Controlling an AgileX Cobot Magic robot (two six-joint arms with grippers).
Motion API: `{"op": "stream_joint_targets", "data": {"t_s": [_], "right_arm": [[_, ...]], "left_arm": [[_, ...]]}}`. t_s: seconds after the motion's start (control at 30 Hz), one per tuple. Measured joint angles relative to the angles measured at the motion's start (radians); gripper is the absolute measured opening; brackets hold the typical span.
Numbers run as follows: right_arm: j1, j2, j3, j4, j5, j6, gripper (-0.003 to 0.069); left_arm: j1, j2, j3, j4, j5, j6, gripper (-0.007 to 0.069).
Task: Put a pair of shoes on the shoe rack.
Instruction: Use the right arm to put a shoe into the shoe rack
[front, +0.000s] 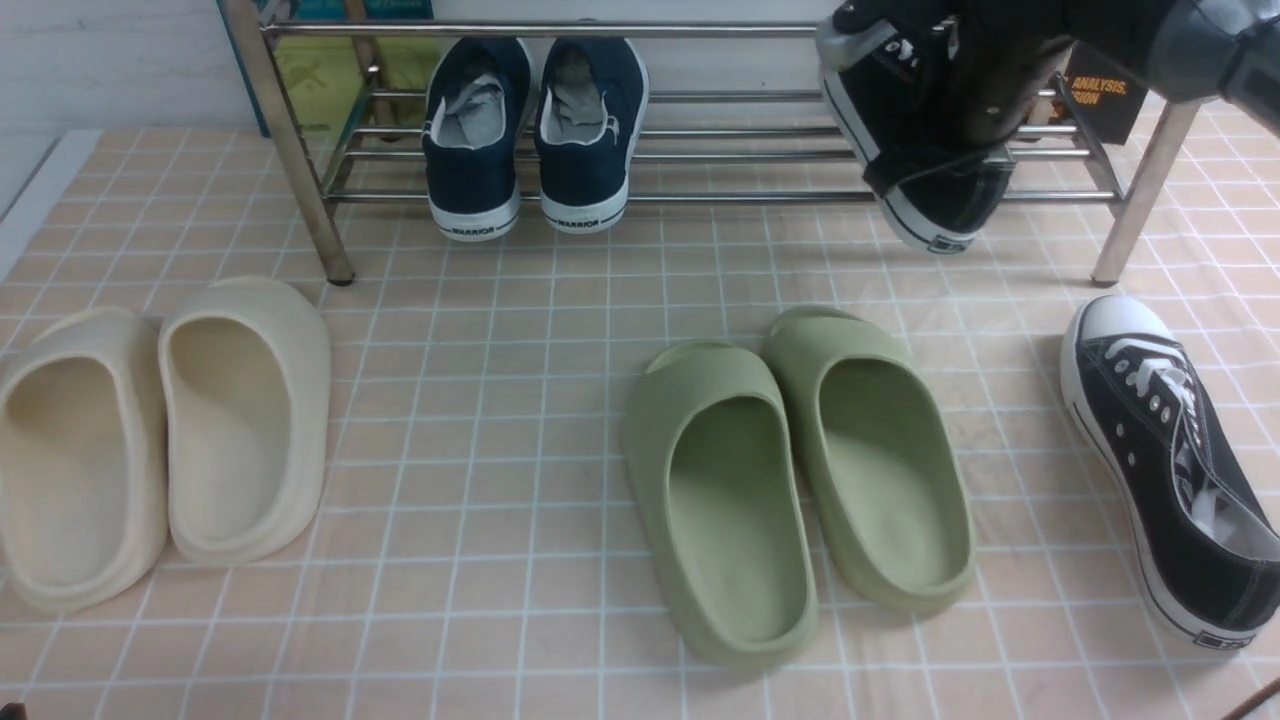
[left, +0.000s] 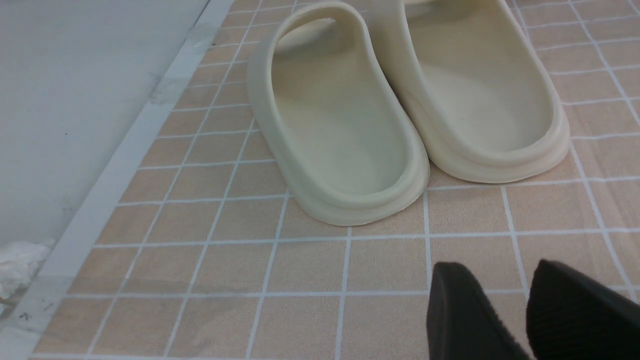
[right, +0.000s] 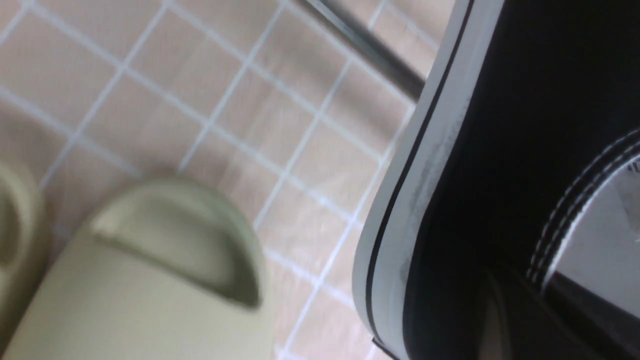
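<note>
Firstly, front view: looks forward over a pink tiled floor (front: 500, 400).
Shoe rack (front: 700, 197): spans the far side at 12 o'clock, with shiny bars between upright legs.
Right gripper (front: 975, 135): enters at 1 o'clock, clamped on the held black sneaker (front: 940, 205) near its heel.
Held black sneaker: hangs steeply tilted at 1 o'clock, toe high and heel low, in front of the rack's right end; contact with the bars not clear.
Second black sneaker (front: 1170, 470): lies on the floor at 4 o'clock, white toe cap toward the rack, well apart from its mate.
Navy sneakers (front: 530, 130): sit side by side on the rack at 11 o'clock, heels outward.
Green slides (front: 800, 470): rest together on the floor at 5 o'clock.
Cream slides (front: 160, 430): rest together on the floor at 8 o'clock.
Left wrist view: shows the left gripper (left: 500, 272) above bare tiles, dark fingers (left: 460, 315) a little apart, nothing between them.
Cream slides (left: 350, 125): sit just beyond those fingers, touching each other, near the pale border of the tiling.
Right wrist view: fills half its frame with the held black sneaker (right: 475, 150), white striped sole and stitched collar in sight.
Shoe rack (right: 365, 47): shows as one bar just behind the sole edge.
Green slides (right: 165, 280): appear blurred, on the floor beneath the shoe.
Right gripper's fingers here: too dark to make out.
</note>
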Motion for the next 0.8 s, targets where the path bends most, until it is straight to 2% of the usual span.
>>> {"op": "stream_joint_targets", "data": {"t_s": [0.13,0.27,0.3,0.33,0.47,0.57,0.7,0.8], "right_arm": [[0.000,0.025,-0.005,0.000,-0.074,0.002,0.0013],[0.000,0.035,-0.006,0.000,-0.140,0.046,0.0068],[0.000,0.035,-0.010,0.001,-0.157,0.074,0.0123],[0.000,0.034,-0.010,-0.001,-0.157,0.077,0.0123],[-0.001,0.010,-0.016,-0.006,-0.097,0.140,0.0295],[-0.001,-0.023,-0.016,0.004,-0.016,0.146,0.0359],[-0.001,-0.080,-0.018,0.011,0.117,0.123,0.0369],[-0.001,-0.116,-0.019,0.011,0.240,0.092,0.0295]], "left_arm": [[0.000,0.000,0.000,0.000,0.000,0.000,0.0238],[0.000,0.000,0.000,0.000,0.000,0.000,0.0238],[0.000,0.000,0.000,0.000,0.000,0.000,0.0238],[0.000,0.000,0.000,0.000,0.000,0.000,0.0238],[0.000,0.000,0.000,0.000,0.001,0.000,0.0238],[0.000,0.000,0.000,0.000,0.004,0.000,0.0238],[0.000,0.000,0.000,0.000,0.004,0.000,0.0238],[0.000,0.000,0.000,0.001,0.005,0.000,0.0238]]}}
